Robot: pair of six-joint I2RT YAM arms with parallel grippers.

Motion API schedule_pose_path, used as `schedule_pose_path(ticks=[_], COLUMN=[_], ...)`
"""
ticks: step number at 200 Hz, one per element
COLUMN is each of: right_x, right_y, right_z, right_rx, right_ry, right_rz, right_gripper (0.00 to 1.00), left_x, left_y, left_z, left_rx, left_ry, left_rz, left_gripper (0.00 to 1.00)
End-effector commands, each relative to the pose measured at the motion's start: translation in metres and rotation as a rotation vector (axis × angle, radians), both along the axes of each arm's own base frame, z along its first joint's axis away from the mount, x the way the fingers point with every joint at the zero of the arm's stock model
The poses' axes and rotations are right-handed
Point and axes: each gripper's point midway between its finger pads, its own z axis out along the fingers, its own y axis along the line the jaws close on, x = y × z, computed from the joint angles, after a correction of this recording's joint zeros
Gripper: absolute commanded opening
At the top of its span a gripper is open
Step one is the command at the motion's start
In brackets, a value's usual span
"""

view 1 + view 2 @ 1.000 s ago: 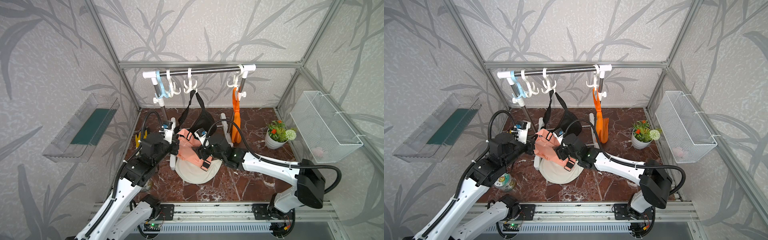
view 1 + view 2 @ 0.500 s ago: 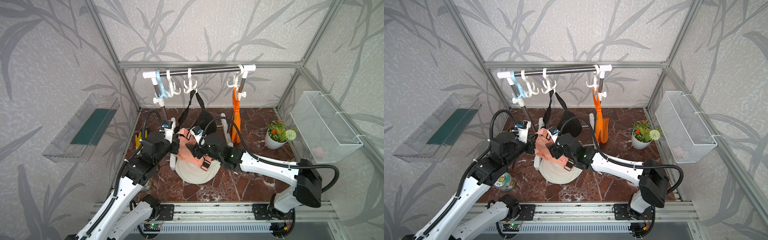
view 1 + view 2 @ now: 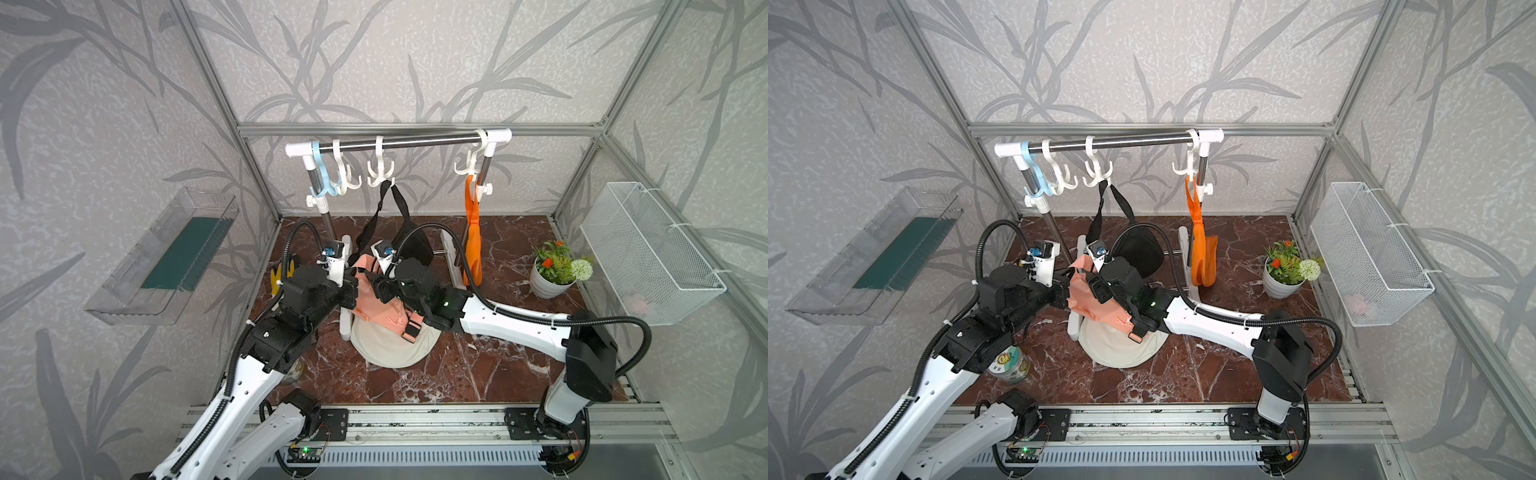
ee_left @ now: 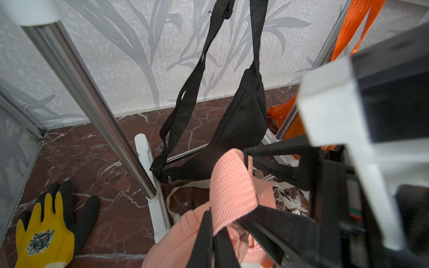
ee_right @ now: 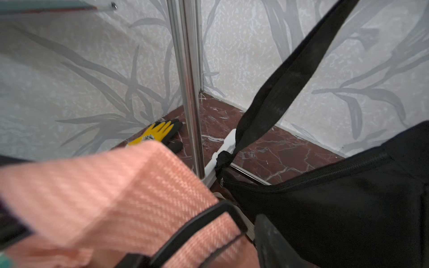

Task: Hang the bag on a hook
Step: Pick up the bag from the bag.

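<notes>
My left fingers [image 4: 205,236] clamp the strap [image 4: 232,185] of the pink bag [image 3: 374,299], held low at centre, near side of the rack [image 3: 399,141]. My right fingers [image 4: 278,150] have moved in astride that strap, still apart; I judge a second grip imminent.

A red-brown marbled tabletop [image 3: 478,374] is seen. Directly on it are found a cream bag [image 3: 386,349], a potted plant [image 3: 548,286], a round tin [image 3: 1011,365], a yellow-and-black glove [image 4: 46,232] and the rack's white feet [image 4: 159,215].
</notes>
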Motion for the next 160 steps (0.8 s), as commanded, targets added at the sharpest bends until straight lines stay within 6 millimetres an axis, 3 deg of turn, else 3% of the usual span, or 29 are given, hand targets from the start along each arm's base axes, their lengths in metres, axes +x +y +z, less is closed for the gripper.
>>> schedule_pose_path(ticks=[1, 14, 22, 37, 49, 55, 75, 125, 160], right_x=[0.014, 0.016, 0.028, 0.032, 0.031, 0.028, 0.021, 0.001, -0.002], right_y=[-0.01, -0.016, -0.028, -0.037, -0.039, -0.043, -0.043, -0.033, -0.021], right_z=[0.001, -0.008, -0.012, -0.016, -0.019, -0.004, 0.016, 0.097, 0.132], right_rx=[-0.003, -0.009, -0.005, 0.006, 0.007, 0.031, 0.052, 0.148, 0.151], right_ry=[-0.042, -0.038, -0.029, -0.021, -0.027, -0.047, -0.074, -0.138, -0.148], right_rz=[-0.08, -0.099, -0.129, -0.134, -0.12, -0.117, -0.071, 0.062, 0.121], right_gripper=[0.52, 0.46, 0.34, 0.14, 0.05, 0.02, 0.0, 0.0, 0.0], left_x=[-0.002, -0.003, -0.004, -0.004, -0.003, -0.002, 0.0, 0.016, 0.026], left_y=[0.004, 0.007, 0.008, 0.01, 0.013, 0.014, 0.015, 0.02, 0.018], left_z=[0.024, 0.028, 0.029, 0.03, 0.031, 0.032, 0.035, 0.059, 0.083], left_rx=[-0.018, -0.012, -0.008, -0.002, 0.004, 0.004, 0.007, 0.043, 0.03], left_ry=[-0.081, -0.091, -0.095, -0.1, -0.101, -0.104, -0.108, -0.125, -0.138], left_rz=[0.006, 0.013, 0.013, 0.02, 0.031, 0.037, 0.039, 0.092, 0.109], left_gripper=[0.0, 0.0, 0.0, 0.0, 0.0, 0.0, 0.0, 0.0, 0.0])
